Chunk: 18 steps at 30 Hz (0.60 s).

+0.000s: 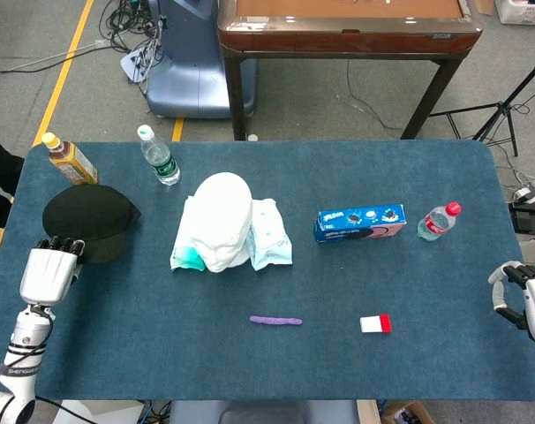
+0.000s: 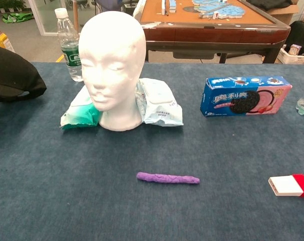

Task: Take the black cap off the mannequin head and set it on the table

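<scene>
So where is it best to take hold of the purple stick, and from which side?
Grip the purple stick at its middle, coming down from above. It lies flat on the table, long and thin, with open cloth on both long sides, so fingers can likely close across its narrow width. The right hand looks nearer.

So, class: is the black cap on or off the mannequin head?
Off: the mannequin head is bare; the black cap lies on the table.

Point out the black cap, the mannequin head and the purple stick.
black cap (image 1: 86, 221): head view, on the crown's top.
mannequin head (image 2: 111, 55): chest view, on the face near the nose.
purple stick (image 2: 167, 177): chest view, on the middle of its length.
</scene>
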Tool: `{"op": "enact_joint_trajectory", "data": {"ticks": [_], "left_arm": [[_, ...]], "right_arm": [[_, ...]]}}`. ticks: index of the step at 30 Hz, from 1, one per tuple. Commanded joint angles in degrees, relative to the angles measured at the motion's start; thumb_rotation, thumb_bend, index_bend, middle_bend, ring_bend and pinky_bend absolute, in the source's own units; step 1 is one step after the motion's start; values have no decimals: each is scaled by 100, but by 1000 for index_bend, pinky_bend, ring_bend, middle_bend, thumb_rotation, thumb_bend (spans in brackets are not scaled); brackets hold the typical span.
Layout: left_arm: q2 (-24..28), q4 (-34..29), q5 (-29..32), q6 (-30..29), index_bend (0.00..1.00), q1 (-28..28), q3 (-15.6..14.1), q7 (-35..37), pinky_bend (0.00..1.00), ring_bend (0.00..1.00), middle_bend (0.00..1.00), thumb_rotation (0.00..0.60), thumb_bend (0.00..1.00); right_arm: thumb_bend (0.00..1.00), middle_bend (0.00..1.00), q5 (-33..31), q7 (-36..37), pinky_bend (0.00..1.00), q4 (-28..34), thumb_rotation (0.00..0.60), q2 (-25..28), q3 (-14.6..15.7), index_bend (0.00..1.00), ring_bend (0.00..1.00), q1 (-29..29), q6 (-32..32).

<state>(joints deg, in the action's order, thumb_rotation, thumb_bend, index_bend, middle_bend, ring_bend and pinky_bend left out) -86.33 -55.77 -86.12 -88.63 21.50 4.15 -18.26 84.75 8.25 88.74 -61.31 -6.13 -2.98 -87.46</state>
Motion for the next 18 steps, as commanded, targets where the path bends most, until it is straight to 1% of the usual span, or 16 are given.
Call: {"op": "enact_joint_trajectory", "data": {"ticks": [1,2,4,5,6,7,9,10,12,15,18], "left_arm": [[432,-735,86,295,561,-236,-233,-450,623,476,583,600,449],[545,-947,132,386,519,-273,-276,-623,623,472,576,600,443],[819,-1520,319,616,332,-359,-352,-1159,623,458,546,600,384],[946,-1806,437,729,268,-393,-376,-1409,623,451,533,600,355],[1071,-2101,582,835,162,-425,-388,-1665,623,432,502,600,298],[1231,-2488,781,961,82,-460,-398,-2001,620,409,470,600,244],[1451,-3016,1047,1098,11,-494,-415,-2456,606,366,410,600,162],[1575,-3308,1192,1149,0,-509,-428,-2737,595,345,381,600,131],[1730,-3685,1387,1185,0,-528,-449,-3129,566,297,312,600,90],[1927,-4208,1695,1210,0,-553,-477,-3615,537,245,242,600,69],[2084,-4617,2001,1253,0,-565,-498,-3875,532,229,211,600,59]], "right_arm": [[464,476,-13,-11,598,8,600,4,-1,545,463,-7,21],[464,476,-16,-19,598,13,600,6,-1,545,463,-8,26],[464,476,-27,-41,598,24,600,9,0,545,463,-12,42],[464,476,-28,-48,598,27,600,10,3,545,463,-13,48],[463,476,-27,-52,598,31,600,12,6,545,463,-14,53],[463,476,-25,-57,598,37,600,15,7,545,463,-15,55],[464,476,-29,-66,598,42,600,14,6,545,463,-18,60],[463,476,-31,-74,597,44,600,13,7,545,463,-20,66],[464,476,-32,-82,598,48,600,15,8,545,463,-24,74],[463,476,-32,-92,598,54,600,16,11,545,463,-27,81],[464,476,-31,-105,598,56,600,17,15,545,463,-29,88]]}}
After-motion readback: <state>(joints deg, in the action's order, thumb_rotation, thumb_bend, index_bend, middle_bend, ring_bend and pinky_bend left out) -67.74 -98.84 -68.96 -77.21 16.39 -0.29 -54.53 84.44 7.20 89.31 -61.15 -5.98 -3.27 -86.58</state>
